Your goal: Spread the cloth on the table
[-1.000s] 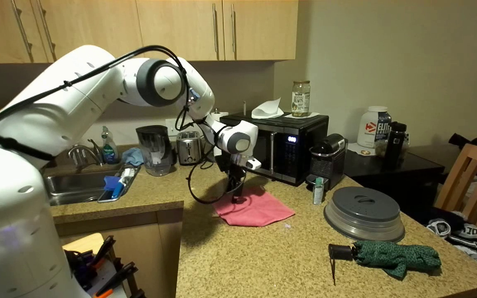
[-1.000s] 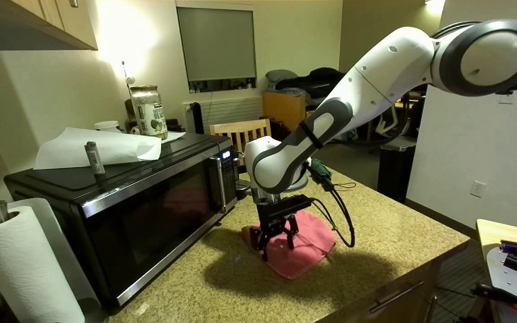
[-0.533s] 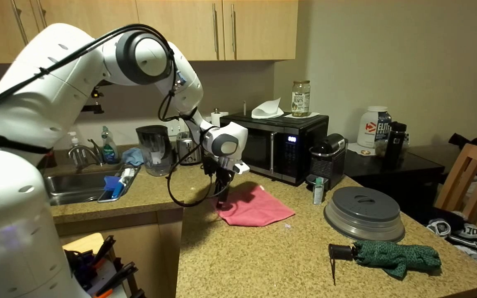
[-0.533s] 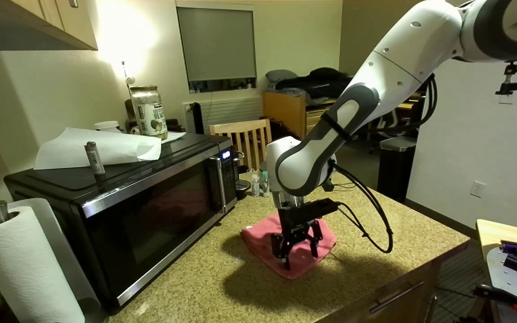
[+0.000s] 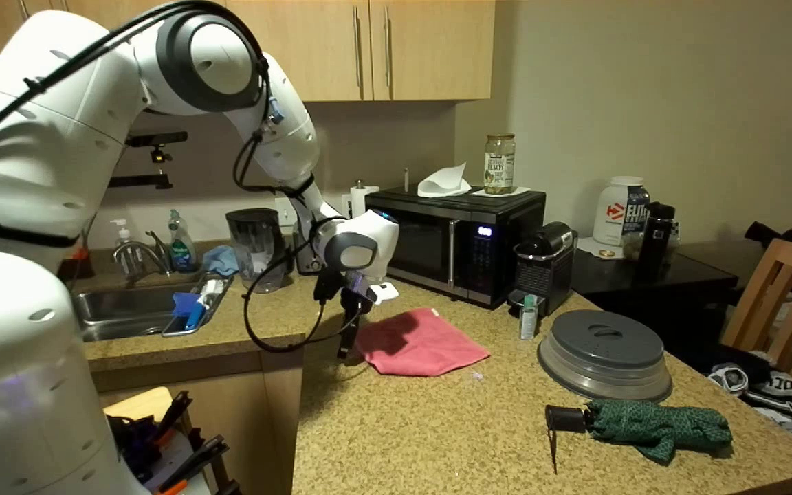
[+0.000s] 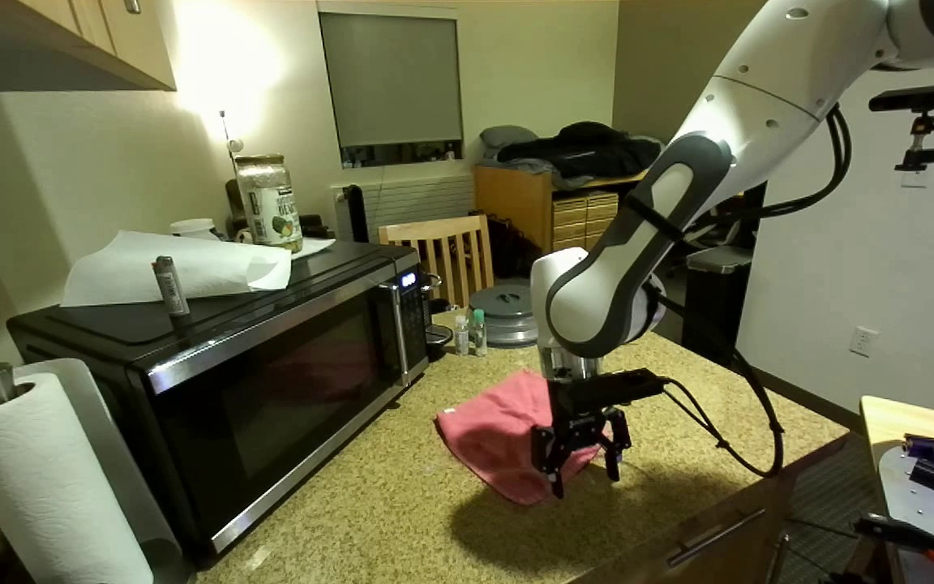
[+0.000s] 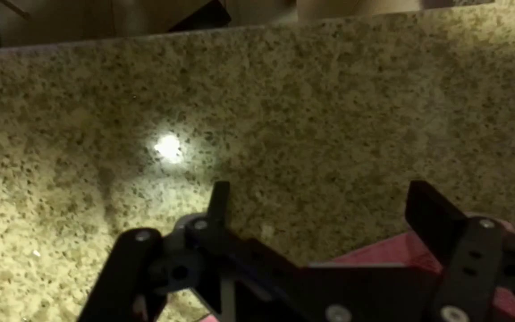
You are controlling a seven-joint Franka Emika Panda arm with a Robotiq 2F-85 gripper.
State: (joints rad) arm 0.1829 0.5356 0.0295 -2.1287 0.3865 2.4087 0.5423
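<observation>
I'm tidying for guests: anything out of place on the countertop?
Yes: a folded green umbrella lies on the countertop near the gray splatter cover, odd in a kitchen. An unidentifiable pale speck lies near the pink cloth.

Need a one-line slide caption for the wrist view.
The tool, open and empty, over the speckled countertop, with the pink cloth partly hidden behind it.

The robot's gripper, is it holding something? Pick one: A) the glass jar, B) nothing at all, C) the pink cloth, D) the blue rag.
B: in the wrist view the jaws of the gripper stand apart with only countertop showing between their tips, while the pink cloth lies on the counter.
</observation>
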